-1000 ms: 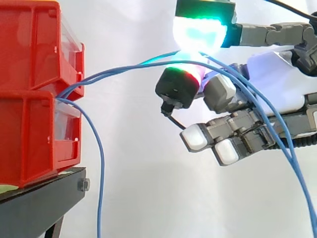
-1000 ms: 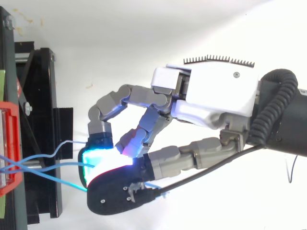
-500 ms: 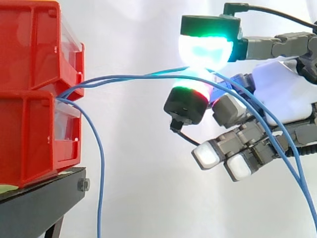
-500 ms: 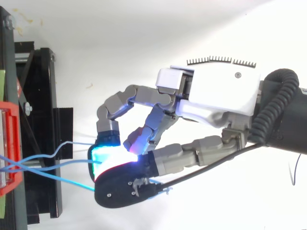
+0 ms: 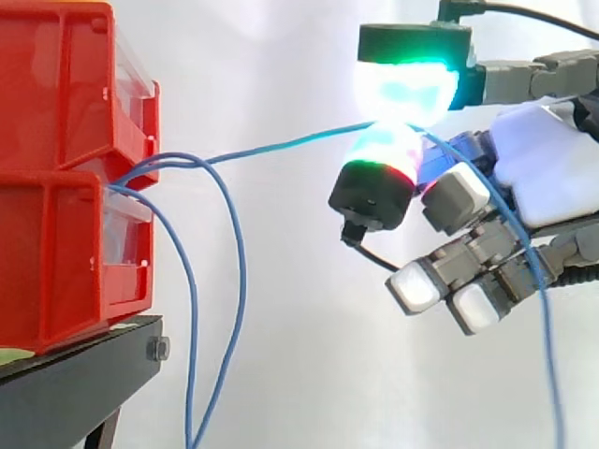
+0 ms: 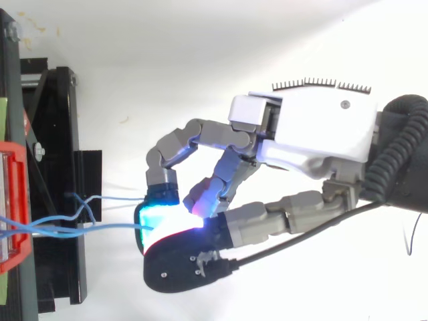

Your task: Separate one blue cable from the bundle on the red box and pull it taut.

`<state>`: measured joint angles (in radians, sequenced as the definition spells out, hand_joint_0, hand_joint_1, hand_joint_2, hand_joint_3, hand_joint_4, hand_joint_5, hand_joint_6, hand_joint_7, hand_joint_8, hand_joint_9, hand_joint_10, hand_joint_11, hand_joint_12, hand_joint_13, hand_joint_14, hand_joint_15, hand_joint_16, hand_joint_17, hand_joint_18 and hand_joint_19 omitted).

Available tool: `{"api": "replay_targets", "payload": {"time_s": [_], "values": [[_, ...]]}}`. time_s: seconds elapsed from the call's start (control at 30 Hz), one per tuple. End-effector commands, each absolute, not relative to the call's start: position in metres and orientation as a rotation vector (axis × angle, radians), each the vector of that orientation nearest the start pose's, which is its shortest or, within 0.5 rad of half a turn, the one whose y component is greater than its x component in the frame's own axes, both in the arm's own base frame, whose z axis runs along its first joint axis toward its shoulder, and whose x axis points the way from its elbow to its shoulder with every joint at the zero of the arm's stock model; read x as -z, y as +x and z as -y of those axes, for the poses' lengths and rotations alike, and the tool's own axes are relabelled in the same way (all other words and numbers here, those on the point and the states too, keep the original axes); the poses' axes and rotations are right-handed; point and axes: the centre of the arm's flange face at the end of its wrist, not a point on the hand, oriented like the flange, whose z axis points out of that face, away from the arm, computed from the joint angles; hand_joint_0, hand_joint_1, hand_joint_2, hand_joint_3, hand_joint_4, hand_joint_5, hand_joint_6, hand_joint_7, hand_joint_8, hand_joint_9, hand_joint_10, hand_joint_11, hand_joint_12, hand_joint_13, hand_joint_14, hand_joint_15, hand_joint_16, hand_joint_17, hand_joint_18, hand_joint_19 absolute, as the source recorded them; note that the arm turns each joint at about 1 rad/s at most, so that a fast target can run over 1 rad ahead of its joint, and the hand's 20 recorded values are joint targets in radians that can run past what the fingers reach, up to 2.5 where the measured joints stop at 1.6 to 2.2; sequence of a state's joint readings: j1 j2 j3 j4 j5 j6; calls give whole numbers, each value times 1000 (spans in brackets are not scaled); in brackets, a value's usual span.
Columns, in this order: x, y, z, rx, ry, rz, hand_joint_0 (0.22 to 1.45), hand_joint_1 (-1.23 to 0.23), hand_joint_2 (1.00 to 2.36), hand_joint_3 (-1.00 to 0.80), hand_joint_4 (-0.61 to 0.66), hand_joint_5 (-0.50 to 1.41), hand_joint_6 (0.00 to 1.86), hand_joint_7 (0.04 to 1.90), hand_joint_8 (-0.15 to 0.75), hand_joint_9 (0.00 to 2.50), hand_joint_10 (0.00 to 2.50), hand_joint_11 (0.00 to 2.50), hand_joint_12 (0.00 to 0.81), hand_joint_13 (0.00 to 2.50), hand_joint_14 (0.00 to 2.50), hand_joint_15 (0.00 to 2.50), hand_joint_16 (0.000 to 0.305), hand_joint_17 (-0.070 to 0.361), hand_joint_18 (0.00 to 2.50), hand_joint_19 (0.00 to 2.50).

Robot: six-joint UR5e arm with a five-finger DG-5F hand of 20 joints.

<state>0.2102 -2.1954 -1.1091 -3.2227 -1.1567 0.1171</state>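
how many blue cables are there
3: one thin blue cable pinched taut by the hand; two slack blue cables hang beside the red plastic bins. More may be hidden inside.

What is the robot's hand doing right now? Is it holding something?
The hand is shut on one blue cable, pinched between its glowing fingertips.
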Motion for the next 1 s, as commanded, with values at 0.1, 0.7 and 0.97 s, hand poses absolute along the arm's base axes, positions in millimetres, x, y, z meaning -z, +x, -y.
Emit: {"api": "replay_targets", "payload": {"time_s": [0.1, 0.7, 0.97], "values": [[-340, 713, 23, -949, 1482, -1200, 615, -838, 1008, 73, -76, -106, 909, 1238, 393, 1227, 13, 655, 442, 899, 10, 378, 58, 130, 937, 358], [-301, 712, 19, -1019, 1413, -1130, 615, -838, 1008, 70, -77, -107, 911, 1226, 393, 1217, 15, 655, 441, 893, 10, 382, 58, 131, 926, 361], [-298, 717, 16, -1058, 1388, -1095, 616, -838, 1008, 66, -77, -107, 911, 1226, 390, 1211, 16, 653, 440, 886, 10, 379, 58, 131, 920, 353]]}}
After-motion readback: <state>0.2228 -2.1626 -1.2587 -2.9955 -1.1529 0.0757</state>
